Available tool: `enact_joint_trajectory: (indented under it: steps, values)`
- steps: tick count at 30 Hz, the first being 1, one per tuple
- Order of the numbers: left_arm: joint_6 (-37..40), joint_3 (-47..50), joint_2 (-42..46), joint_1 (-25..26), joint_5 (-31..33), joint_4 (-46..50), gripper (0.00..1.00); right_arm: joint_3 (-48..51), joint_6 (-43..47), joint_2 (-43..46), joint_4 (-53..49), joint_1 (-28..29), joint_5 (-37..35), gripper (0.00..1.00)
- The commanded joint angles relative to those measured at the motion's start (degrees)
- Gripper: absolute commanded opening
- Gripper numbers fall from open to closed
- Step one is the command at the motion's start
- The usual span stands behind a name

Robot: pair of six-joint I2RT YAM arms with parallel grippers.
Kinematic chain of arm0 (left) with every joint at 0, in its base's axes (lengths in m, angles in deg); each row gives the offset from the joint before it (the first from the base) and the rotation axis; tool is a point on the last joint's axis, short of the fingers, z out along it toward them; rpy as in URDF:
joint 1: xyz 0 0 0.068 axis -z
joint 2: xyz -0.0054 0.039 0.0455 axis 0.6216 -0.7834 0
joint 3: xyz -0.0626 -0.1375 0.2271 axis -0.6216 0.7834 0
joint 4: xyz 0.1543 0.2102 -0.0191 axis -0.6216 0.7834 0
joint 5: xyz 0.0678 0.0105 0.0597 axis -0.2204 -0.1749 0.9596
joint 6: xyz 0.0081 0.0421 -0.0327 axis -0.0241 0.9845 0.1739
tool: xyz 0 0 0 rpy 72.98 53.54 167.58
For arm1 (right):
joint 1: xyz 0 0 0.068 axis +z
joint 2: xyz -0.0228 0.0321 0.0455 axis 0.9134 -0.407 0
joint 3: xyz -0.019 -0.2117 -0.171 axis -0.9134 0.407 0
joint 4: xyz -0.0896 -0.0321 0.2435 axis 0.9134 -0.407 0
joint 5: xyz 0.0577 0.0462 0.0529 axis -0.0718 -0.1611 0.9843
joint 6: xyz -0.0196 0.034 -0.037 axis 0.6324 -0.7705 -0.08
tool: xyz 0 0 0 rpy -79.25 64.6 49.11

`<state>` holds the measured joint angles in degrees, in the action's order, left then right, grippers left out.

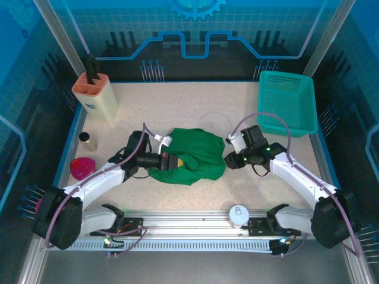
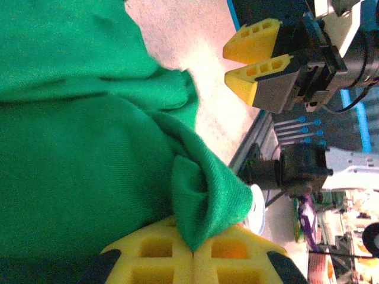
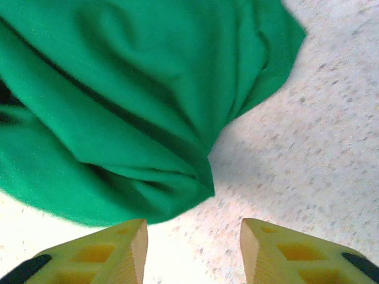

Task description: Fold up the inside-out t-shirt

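The green t-shirt (image 1: 192, 155) lies crumpled in a heap at the middle of the table. My left gripper (image 1: 176, 161) is at the heap's left edge, and in the left wrist view its yellow fingers (image 2: 192, 255) are shut on a pinched fold of the green cloth (image 2: 204, 195). My right gripper (image 1: 227, 160) sits just off the heap's right edge, open. In the right wrist view its fingertips (image 3: 194, 248) stand wide apart over bare table, with the t-shirt's hem (image 3: 148, 154) just ahead of them. The right gripper (image 2: 256, 59) also appears open in the left wrist view.
A teal mesh basket (image 1: 286, 102) stands at the back right. A tan holder (image 1: 95, 94) stands at the back left, with a small jar (image 1: 88, 141) and a pink object (image 1: 82, 167) nearer. A white round lid (image 1: 238, 215) rests on the front rail.
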<state>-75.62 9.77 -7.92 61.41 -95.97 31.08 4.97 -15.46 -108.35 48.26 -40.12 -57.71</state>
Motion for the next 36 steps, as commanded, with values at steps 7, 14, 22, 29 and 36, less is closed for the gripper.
enact_joint_trajectory:
  steps: [7, 14, 22, 29, 36]
  values:
    - [0.67, 5.19, 10.73, 1.29, 9.37, 0.02, 0.19, -15.61, -16.19, -10.35, -7.88, 18.49, -6.67, 0.58]
    - [-3.38, 5.41, 11.07, 1.10, 8.70, -0.75, 0.09, -11.99, -30.72, -19.98, -0.28, 19.32, -11.62, 0.63]
    - [22.26, -8.68, 8.15, 18.49, 17.25, 18.67, 0.50, -3.95, -34.26, -17.74, 9.43, 13.47, -0.22, 0.35]
    - [33.78, -14.51, -4.44, 26.61, 34.45, 19.32, 0.63, 1.25, -34.13, -14.39, 10.76, 7.49, 4.35, 0.59]
    - [42.62, -17.74, -14.46, 30.29, 40.03, 17.29, 0.52, 3.99, -34.56, -20.90, 21.76, 5.65, 17.41, 0.26]
